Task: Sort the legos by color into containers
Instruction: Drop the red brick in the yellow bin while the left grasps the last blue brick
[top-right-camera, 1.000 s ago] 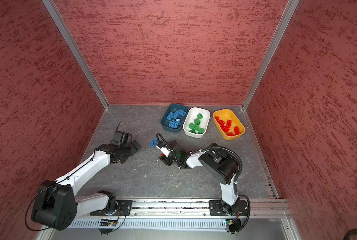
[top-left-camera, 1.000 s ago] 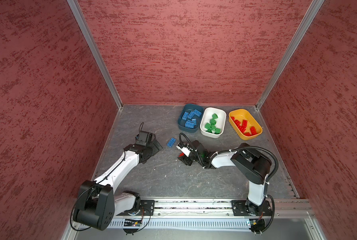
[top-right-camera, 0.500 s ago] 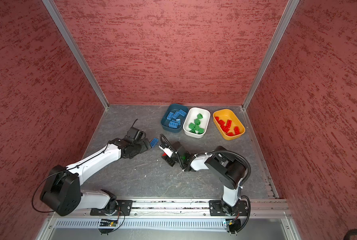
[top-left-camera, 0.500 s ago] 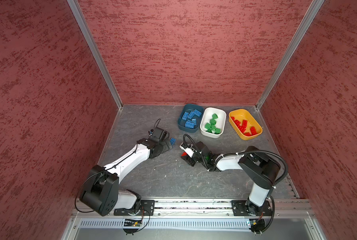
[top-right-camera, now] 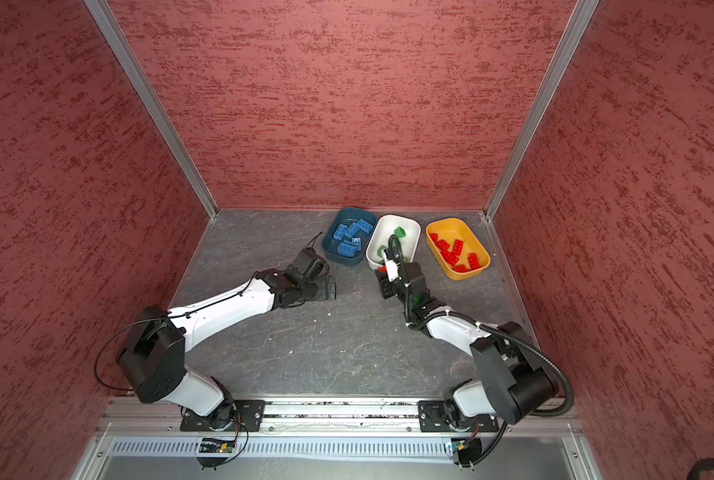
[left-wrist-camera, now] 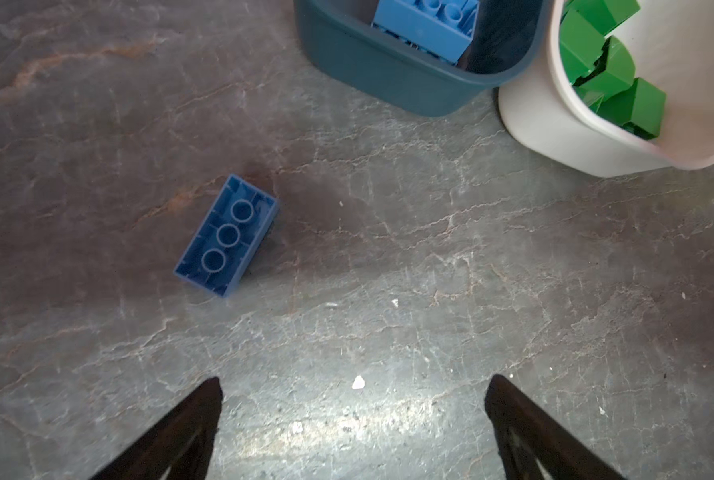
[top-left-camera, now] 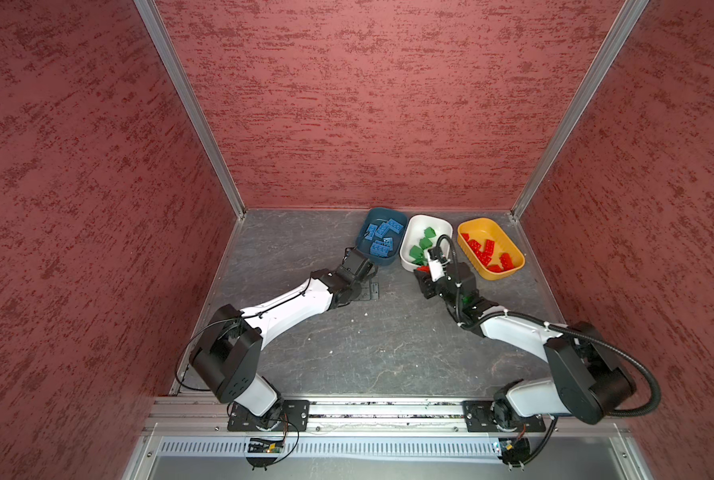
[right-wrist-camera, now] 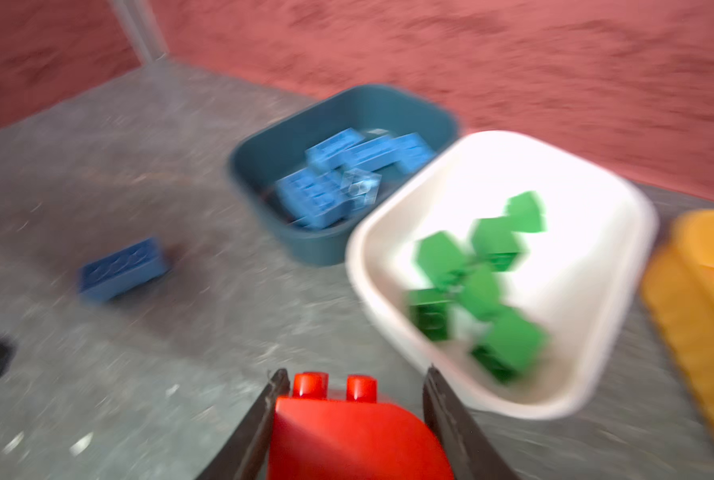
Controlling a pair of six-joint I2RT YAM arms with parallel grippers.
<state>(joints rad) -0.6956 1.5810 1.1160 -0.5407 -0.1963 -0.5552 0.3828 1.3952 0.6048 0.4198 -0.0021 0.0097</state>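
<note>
Clamped between the right fingers (right-wrist-camera: 259, 419): a red lego (right-wrist-camera: 355, 432), two studs pointing away from the wrist camera, one top edge rounded, red plastic filling the whole gap between both fingers. In both top views, held just short of the near end of the white tub (top-left-camera: 442, 232), with the yellow tub (top-left-camera: 494, 272) just to the right of it; height above the desk (top-left-camera: 368, 345) not clear. Right wrist view blurred, so no finer detail of the grip. Spread wide and gripping nothing: the left fingers (left-wrist-camera: 189, 428), over bare desk, near the front of the teal tub (left-wrist-camera: 388, 79). Beyond the tips and apart from both, a loose blue lego (left-wrist-camera: 226, 235), oblong, lying underside up on the desk with three round tubes showing; near the teal tub but outside it, and out of sight beneath the left arm in both top views. Inside the teal tub, a heap of blue legos (top-left-camera: 382, 240); inside the white tub, green legos (top-left-camera: 421, 249), partly behind the right arm's cable; inside the yellow tub, red legos (top-left-camera: 488, 253). All three tubs in a row toward the back wall, right of the middle: teal on the left, white in the middle, yellow on the right, teal and white seemingly touching at their near corners in the left wrist view, white and yellow just beside each other.
</note>
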